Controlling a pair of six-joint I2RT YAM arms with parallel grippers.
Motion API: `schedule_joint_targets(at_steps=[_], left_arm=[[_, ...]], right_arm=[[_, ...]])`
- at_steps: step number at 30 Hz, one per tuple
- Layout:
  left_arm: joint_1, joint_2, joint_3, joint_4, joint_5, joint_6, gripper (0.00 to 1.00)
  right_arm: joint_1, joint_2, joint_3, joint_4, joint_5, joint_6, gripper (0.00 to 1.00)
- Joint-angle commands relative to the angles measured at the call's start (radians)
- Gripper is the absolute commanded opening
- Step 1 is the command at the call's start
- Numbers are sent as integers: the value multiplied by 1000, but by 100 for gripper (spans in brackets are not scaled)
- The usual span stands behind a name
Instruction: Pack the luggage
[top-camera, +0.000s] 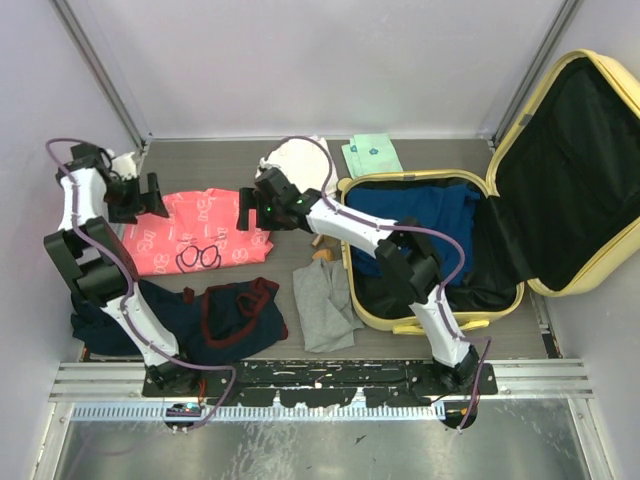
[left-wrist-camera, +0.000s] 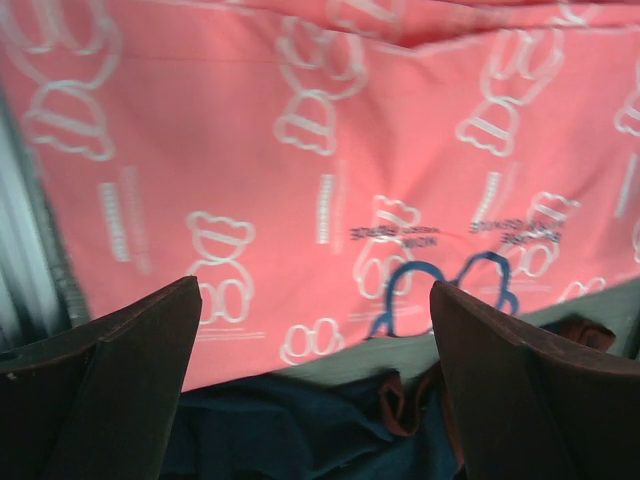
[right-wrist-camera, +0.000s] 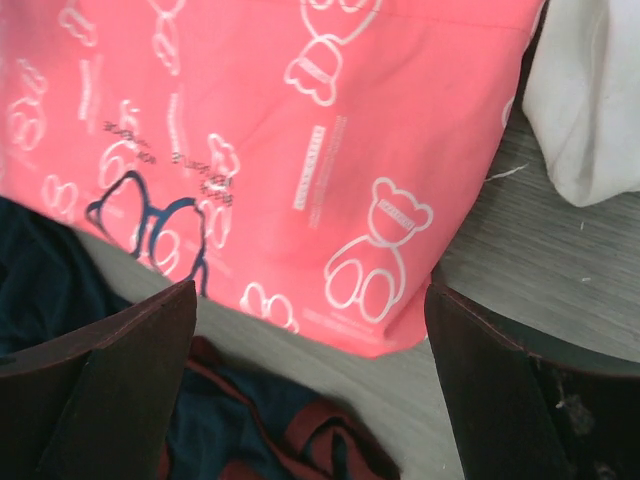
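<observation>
We see the luggage (top-camera: 575, 170) lying open at the right end of the surface (top-camera: 200, 160), with its lid thrown back to the right and a blue garment (top-camera: 420, 215) in its base. The left hand (top-camera: 157, 196) is at the left edge of a pink shirt (top-camera: 200, 232), its fingers spread apart with nothing between them. The right hand (top-camera: 247, 210) is at the shirt's right edge, also spread wide and empty, and its arm reaches across from over the luggage's left rim. Neither hand touches the shirt. A navy garment (top-camera: 230, 315) with red trim lies just on the near side of the shirt. A grey garment (top-camera: 322, 305) lies between it and the luggage. A white cloth (top-camera: 300, 165) sits beyond the right hand, with a green packet (top-camera: 372, 155) beside it at the luggage's far left corner.
</observation>
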Motion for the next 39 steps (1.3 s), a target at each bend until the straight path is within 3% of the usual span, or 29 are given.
schedule_joint_targets(at_steps=[1, 8, 15, 18, 20, 25, 27, 33, 36, 37, 39], left_arm=[[69, 65, 91, -49, 47, 25, 98], [139, 194, 200, -77, 39, 30, 98], [138, 202, 112, -35, 14, 66, 100], [139, 213, 65, -34, 25, 74, 93], [135, 218, 29, -31, 36, 76, 87], [99, 177, -71, -15, 64, 81, 78], [78, 146, -101, -9, 71, 78, 77], [62, 72, -93, 5, 60, 26, 86], [95, 74, -50, 21, 27, 0, 97], [100, 82, -40, 27, -1, -2, 99], [107, 108, -11, 21, -40, 2, 98]], right_arm=[[-1, 59, 79, 43, 60, 16, 100], [0, 165, 121, 67, 41, 6, 100], [18, 253, 185, 94, 5, 28, 100], [26, 273, 215, 103, -8, 32, 94], [27, 280, 215, 101, -4, 34, 80], [-2, 209, 168, 56, 28, 11, 20], [-19, 165, 126, 43, 38, -10, 2], [-56, 54, -5, 34, 41, -54, 1], [-59, 25, -55, 56, 33, -61, 1], [-58, 18, -68, 63, 26, -62, 3], [-57, 11, -85, 72, 13, -60, 26]])
